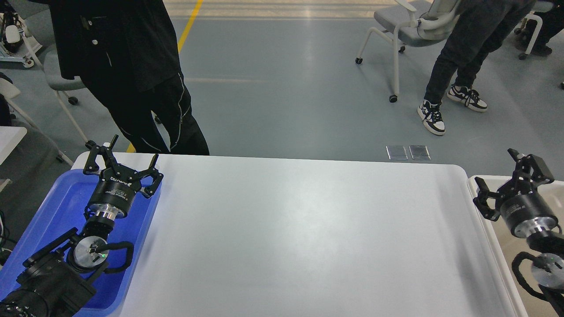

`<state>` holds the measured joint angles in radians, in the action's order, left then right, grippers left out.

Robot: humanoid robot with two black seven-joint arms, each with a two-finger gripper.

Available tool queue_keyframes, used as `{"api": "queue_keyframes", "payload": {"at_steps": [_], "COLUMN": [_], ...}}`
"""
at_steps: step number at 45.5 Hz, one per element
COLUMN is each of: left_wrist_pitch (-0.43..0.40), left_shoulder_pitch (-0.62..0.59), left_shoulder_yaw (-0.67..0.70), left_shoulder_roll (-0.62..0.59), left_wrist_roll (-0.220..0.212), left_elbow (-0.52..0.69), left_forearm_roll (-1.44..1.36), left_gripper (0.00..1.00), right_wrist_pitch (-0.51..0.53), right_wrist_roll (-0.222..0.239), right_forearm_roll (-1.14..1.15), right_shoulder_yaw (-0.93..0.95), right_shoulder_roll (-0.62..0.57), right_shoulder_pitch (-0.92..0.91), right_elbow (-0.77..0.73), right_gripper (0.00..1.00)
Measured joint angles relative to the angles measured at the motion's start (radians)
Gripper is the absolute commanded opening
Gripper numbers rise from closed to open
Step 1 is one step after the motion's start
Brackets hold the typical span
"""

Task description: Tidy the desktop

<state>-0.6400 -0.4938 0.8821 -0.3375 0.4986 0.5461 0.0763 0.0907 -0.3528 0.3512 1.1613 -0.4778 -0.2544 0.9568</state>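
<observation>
The desktop (304, 233) is a wide, glossy white tabletop with rounded corners; nothing lies on its visible surface. My left gripper (132, 149) is open and empty, held above the far end of the blue tray (57, 207) at the table's left. My right gripper (495, 169) is open and empty, held above the far-left rim of the cream-white bin (480, 207) at the table's right edge.
A person in black (128, 75) stands just behind the table's far left corner. Another person (462, 61) and a wheeled chair (405, 31) are on the grey floor beyond. A white table edge (11, 136) shows at far left.
</observation>
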Motion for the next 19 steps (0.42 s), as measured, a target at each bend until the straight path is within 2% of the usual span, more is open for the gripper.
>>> {"api": "queue_keyframes", "payload": {"at_steps": [8,19], "left_wrist_pitch": [0.000,0.000], "left_shoulder_pitch": [0.000,0.000], "left_shoulder_yaw": [0.000,0.000], "left_shoulder_roll": [0.000,0.000], "left_wrist_roll": [0.000,0.000], "left_elbow": [0.000,0.000], "left_forearm_roll": [0.000,0.000], "left_gripper": [1.00,1.00], "right_wrist_pitch": [-0.009,-0.028], "right_wrist_roll": [-0.031,-0.046], "right_forearm_roll": [0.022,0.029], "right_shoulder_yaw": [0.020,0.031], "right_shoulder_roll": [0.081,0.126], "right_shoulder_pitch": [0.000,-0.010], "right_elbow": [0.008,-0.001], "right_gripper": [1.00,1.00]}}
